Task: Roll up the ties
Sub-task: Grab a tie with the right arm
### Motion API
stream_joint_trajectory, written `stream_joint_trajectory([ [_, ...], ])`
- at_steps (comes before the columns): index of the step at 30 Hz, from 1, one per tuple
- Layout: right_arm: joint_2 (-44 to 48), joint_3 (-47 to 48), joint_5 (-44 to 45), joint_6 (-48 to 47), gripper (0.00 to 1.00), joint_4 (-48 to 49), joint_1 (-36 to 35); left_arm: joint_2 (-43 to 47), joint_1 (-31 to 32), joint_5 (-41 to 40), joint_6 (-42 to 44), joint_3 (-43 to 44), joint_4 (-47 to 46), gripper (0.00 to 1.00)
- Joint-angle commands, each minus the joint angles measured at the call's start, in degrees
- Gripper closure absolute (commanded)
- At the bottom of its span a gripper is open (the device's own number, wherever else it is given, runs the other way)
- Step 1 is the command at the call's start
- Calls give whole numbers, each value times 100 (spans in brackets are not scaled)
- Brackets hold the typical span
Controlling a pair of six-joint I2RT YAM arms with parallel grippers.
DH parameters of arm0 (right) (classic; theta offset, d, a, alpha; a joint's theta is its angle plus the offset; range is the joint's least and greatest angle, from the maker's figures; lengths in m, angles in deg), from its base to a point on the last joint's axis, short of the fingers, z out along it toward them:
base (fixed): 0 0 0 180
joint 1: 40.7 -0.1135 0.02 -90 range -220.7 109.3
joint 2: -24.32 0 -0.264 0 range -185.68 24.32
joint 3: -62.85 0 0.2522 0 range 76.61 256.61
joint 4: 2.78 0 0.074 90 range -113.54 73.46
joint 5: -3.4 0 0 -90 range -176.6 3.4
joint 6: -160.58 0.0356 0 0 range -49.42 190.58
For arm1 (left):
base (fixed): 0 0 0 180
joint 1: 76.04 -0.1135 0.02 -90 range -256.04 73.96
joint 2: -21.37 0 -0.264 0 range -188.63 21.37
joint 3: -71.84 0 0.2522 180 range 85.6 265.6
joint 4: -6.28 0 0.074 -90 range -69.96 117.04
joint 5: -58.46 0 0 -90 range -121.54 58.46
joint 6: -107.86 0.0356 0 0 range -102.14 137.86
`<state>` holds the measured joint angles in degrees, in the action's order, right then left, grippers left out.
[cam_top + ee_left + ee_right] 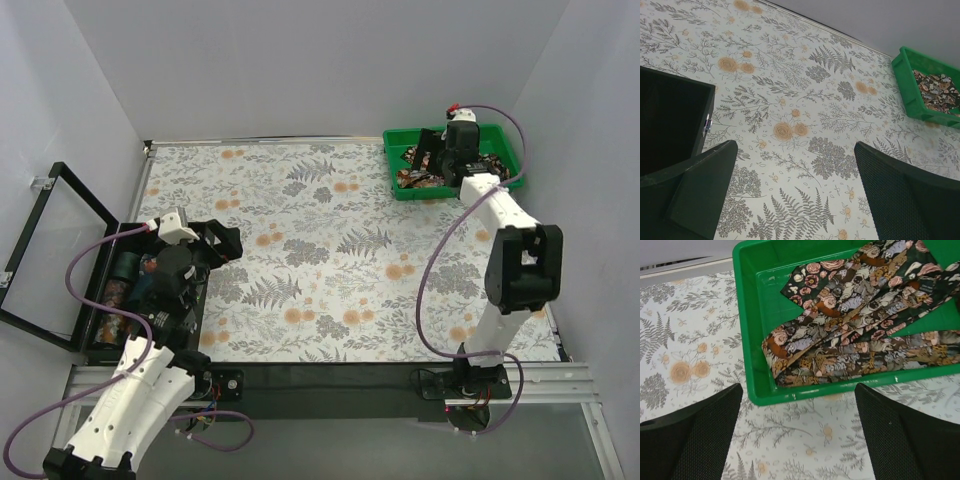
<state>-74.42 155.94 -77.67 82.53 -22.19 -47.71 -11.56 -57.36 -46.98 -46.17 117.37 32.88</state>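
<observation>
Ties (860, 325) lie heaped and unrolled in green bin (747, 315); right gripper (797, 410) hovers at its near edge, fingers wide, empty; left gripper (796, 165) wide, empty, beside black case (670, 120), contents unclear; these ties not yet rolled.

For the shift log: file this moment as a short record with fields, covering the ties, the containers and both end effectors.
Ties: dark patterned fabric neckties, unrolled, heaped in the tray
Tray: green plastic tray, far right of table
Box: black case with raised clear lid, left edge of table
Left end effector: open, empty, above grey-and-orange fern-print tablecloth beside the case
Right end effector: open, empty, poised above the tray
</observation>
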Motion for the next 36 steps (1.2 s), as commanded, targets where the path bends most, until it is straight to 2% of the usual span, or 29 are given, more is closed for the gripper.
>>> stream_joint_trajectory([
  [1, -766, 758, -216, 387, 18, 117, 112, -56, -66, 32, 128, 5, -89, 2],
  [7, -1805, 1505, -330, 958, 19, 126, 208, -126, -101, 68, 145, 5, -80, 2],
  [13, -2622, 2033, -541, 1248, 27, 152, 279, -144, -92, 68, 172, -4, -80, 2],
  [18, -2984, 2315, -787, 1442, 33, 134, 296, -170, -101, 76, 172, -22, -80, 2],
  [27, -3265, 2253, -1138, 1653, 34, 134, 305, -197, -101, 103, 180, -22, -89, 2],
  [29, -3459, 2376, -1350, 1671, 44, 134, 305, -223, -110, 103, 198, -22, -89, 2],
  [33, -3591, 2420, -1464, 1671, 53, 126, 305, -267, -110, 103, 207, -13, -89, 2],
  [36, -3609, 2412, -1675, 1610, 67, 143, 305, -276, -110, 120, 215, -22, -89, 2],
])
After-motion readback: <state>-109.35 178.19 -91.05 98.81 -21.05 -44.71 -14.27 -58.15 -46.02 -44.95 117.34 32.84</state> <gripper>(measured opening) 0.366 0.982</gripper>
